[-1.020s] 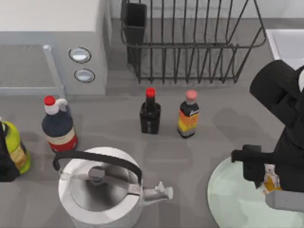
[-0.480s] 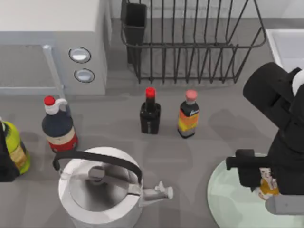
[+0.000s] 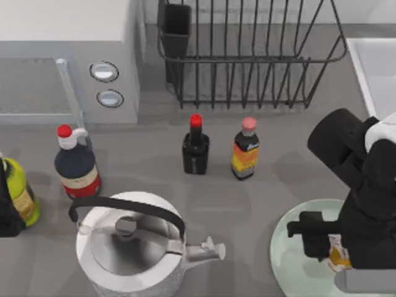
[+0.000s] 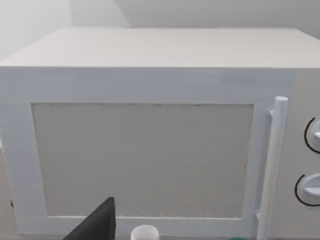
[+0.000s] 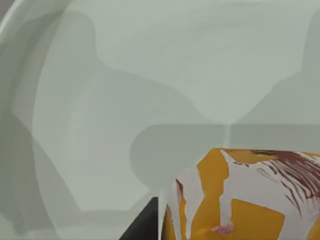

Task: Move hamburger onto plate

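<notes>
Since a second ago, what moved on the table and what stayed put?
The right tool, shut on the hamburger, slid toward the near edge and slightly left, ending up farther over the plate. The hamburger has not been let go. The kettle, the bottles and the microwave stayed put, and the left arm sits parked at the top view's left edge.

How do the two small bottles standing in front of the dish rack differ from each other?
The dark, squarish bottle with the red cap has a narrow neck and no bright label; the rounder bottle with the pink cap wears an orange label. The red-capped one stands to the left of the pink-capped one in the top view. Both stand upright, side by side and apart, on the grey table, similar in height.
</notes>
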